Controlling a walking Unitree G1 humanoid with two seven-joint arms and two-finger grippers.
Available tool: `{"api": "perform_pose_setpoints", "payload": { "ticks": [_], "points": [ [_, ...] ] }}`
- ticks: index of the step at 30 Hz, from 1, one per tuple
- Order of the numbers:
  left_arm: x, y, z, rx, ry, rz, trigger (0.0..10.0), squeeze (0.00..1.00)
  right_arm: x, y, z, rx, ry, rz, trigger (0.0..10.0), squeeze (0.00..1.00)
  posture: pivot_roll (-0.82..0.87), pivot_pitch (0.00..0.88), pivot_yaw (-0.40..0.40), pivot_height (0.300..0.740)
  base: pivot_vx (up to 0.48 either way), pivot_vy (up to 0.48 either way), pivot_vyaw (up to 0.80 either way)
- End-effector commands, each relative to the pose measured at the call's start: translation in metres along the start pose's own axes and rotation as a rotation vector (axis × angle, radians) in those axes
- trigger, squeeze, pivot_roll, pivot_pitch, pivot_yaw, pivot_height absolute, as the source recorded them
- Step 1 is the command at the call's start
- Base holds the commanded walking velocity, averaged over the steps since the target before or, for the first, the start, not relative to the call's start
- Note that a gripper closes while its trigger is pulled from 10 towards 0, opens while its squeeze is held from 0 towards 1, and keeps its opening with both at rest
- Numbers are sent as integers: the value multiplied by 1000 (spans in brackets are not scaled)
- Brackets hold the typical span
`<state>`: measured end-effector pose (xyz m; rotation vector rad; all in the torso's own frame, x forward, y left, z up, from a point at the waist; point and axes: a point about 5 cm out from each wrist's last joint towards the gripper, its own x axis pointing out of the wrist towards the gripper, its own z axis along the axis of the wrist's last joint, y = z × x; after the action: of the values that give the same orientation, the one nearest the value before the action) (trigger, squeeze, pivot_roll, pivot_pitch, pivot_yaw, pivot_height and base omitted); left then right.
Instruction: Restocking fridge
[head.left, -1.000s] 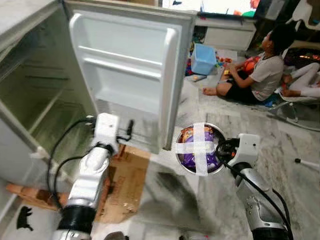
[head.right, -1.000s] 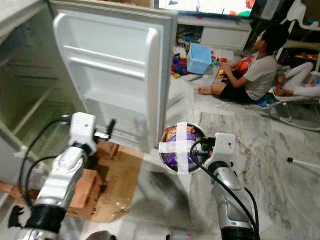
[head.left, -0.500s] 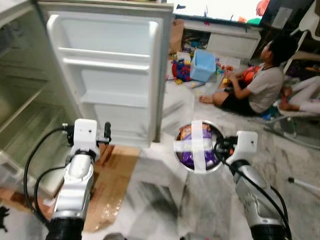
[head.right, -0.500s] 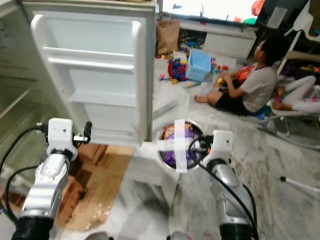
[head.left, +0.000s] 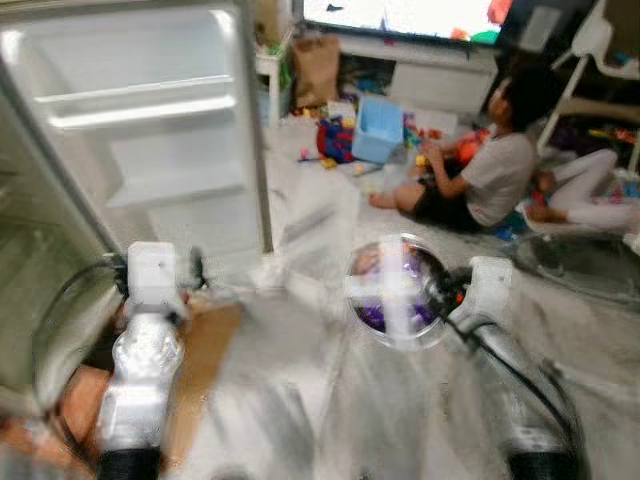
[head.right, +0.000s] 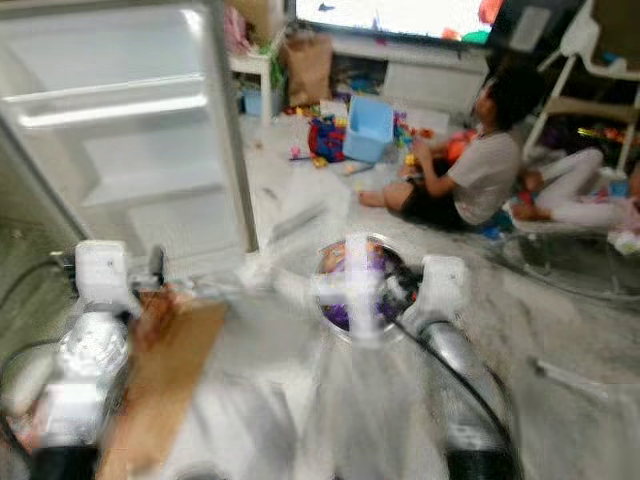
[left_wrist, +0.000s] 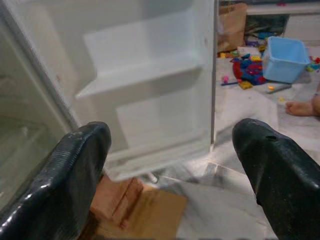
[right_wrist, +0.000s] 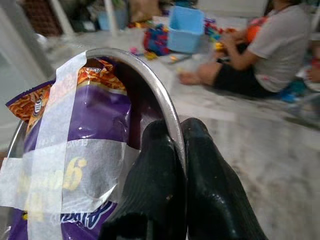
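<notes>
A steel bowl (head.left: 433, 300) holding a purple and orange snack packet (right_wrist: 95, 110), taped across with white tape, hangs in front of me. My right gripper (right_wrist: 181, 150) is shut on the bowl's rim (right_wrist: 165, 100), one finger inside and one outside. The open fridge door (head.left: 150, 130) with its white shelves stands at the left, and the fridge interior (head.left: 30, 290) is at the far left. My left gripper (left_wrist: 170, 165) is open and empty, held low in front of the door (left_wrist: 145, 75). The eye views are blurred.
A sheet of cardboard (head.left: 195, 370) lies on the marble floor by the fridge. Two people sit on the floor at the right (head.left: 480, 175), near a blue bin (head.left: 378, 128) and scattered toys. A white cabinet (head.left: 440, 85) stands behind them.
The camera has swung right and the picture has blurred, so the fridge door sits further left. Both arms have moved; the bowl stays in the right gripper.
</notes>
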<state>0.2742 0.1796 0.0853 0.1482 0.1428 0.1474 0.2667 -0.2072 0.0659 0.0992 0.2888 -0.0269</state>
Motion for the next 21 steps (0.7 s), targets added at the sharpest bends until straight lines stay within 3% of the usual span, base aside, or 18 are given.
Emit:
{"api": "perform_pose_setpoints", "payload": {
  "ticks": [1, 9, 14, 21],
  "points": [
    [-1, 22, 2, 17, -13, 86, 10000, 0, 5, 16, 9, 13, -46, 59, 10000, 0, 55, 0, -39, 740, 0, 0, 800],
    [-3, 22, 2, -23, -2, 61, 10000, 0, 8, 19, 13, 11, -57, 71, 10000, 0, 54, 0, -40, 740, 0, 0, 800],
    [-3, 23, 3, 9, -2, 121, 10000, 0, 8, 20, 14, 9, -60, 75, 10000, 0, 50, 0, -40, 740, 0, 0, 800],
    [-4, 25, 0, -33, 20, 110, 10000, 0, 8, 22, 12, 12, -58, 83, 10000, 0, 52, 0, -40, 740, 0, 0, 800]
  ]
}}
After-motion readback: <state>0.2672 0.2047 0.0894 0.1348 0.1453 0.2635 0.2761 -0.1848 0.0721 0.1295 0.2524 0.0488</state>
